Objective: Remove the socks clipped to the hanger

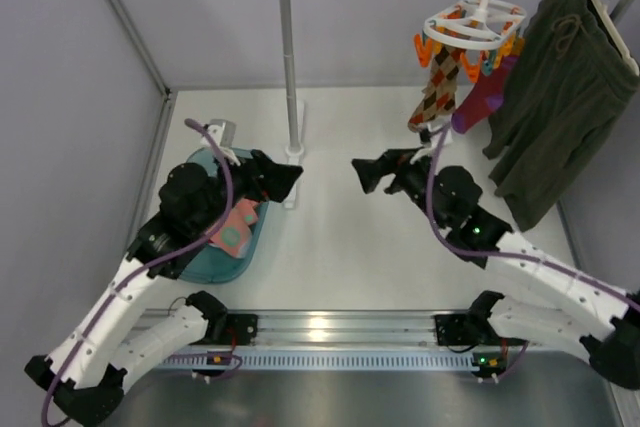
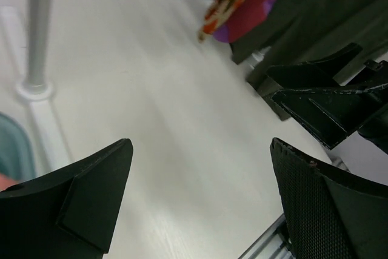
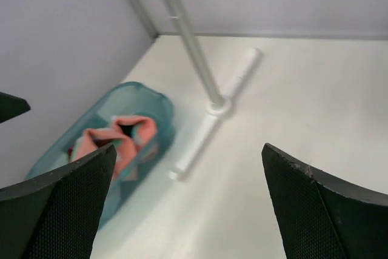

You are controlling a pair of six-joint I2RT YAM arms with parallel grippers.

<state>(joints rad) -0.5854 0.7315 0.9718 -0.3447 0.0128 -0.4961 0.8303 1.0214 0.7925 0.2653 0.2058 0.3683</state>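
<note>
The white ring hanger (image 1: 475, 22) hangs by its hook from the rail at the back right. An orange-brown argyle sock (image 1: 437, 87) and a magenta sock (image 1: 482, 97) dangle from its clips; both also show in the left wrist view, the argyle sock (image 2: 225, 1) and the magenta sock (image 2: 257, 10). A pink sock (image 1: 236, 227) lies in the teal tray (image 1: 222, 265). My left gripper (image 1: 288, 179) and right gripper (image 1: 360, 175) face each other high over the table's middle, both open with nothing between the fingers. The right gripper (image 3: 188, 150) looks toward the pink sock (image 3: 115, 141).
A dark olive garment (image 1: 560, 97) hangs right of the hanger. The rail's upright pole (image 1: 290, 77) stands on a white foot between tray and grippers. Grey walls close in the left and back. From the left wrist camera, the right gripper (image 2: 321, 98) shows ahead.
</note>
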